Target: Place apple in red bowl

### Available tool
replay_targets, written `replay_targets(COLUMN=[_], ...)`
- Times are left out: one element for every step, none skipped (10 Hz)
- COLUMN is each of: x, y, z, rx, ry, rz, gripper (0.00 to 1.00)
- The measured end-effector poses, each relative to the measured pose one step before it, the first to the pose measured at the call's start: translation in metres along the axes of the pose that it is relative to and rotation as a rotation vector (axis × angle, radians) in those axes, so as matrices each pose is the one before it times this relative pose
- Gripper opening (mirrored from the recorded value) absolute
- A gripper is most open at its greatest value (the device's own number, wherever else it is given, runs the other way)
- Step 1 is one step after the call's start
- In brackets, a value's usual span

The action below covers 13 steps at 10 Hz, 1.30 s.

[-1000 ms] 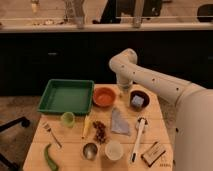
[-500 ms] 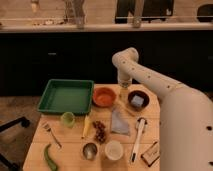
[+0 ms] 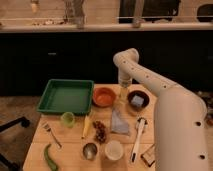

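Note:
The red bowl [image 3: 104,96] sits on the wooden table, just right of the green tray [image 3: 65,95], and looks empty. My gripper [image 3: 123,94] hangs at the end of the white arm, low over the table in the gap between the red bowl and the dark bowl [image 3: 138,99], close to the red bowl's right rim. I see no small orange-yellow apple anywhere on the table; it may be hidden at the gripper.
The dark bowl holds a grey-blue piece. In front lie a lime-green cup [image 3: 67,118], yellow wedge [image 3: 87,126], dark grapes [image 3: 100,131], grey-blue cloth [image 3: 119,122], white utensil [image 3: 138,135], metal cup [image 3: 90,150], white cup [image 3: 114,149], fork [image 3: 51,134] and green pepper [image 3: 50,157].
The arm's near part has swung closer and fills more of the right side. The gripper has stayed between the two bowls, dropping slightly.

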Motion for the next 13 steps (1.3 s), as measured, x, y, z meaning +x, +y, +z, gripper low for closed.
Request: replay_targets(x=[0.00118,0.00061,-0.00304,-0.00218,-0.00214,-0.00374,-0.00344,-0.00132,0.00016,-0.00332,-0.00446,-0.00122,0.00179], y=[0.00008,0.00101,0.00293,0.00099,-0.00100,-0.00335,-0.00334,-0.00472,-0.00559,-0.00741,-0.00814,-0.00727,-0.00550], z=[0.00018,0.00087,0.00143,0.00036,-0.00168,-0.00173,-0.00154,-0.00047,0.00095,0.00459,0.00938,0.01239,0.00822], rx=[-0.00029,-0.00095,0.01003,0.01852,0.02101,0.02078,0.01053,0.00646,0.00063,-0.00394,-0.01396,-0.01839,-0.01298], ry=[0.00012,0.00137,-0.00703,-0.00444,-0.00793,-0.01093,-0.00950,-0.00875,-0.00448,-0.00201,-0.00247,0.00617,0.00860], rz=[0.00146,-0.00135,0.01674,0.02525,0.02028,0.01718,0.01093,0.01337,0.01508,0.01433,0.01410,0.02110,0.02020], gripper=[0.80,0.80,0.80,0.80,0.80,0.80,0.80,0.80,0.80,0.80,0.80,0.80,0.80])
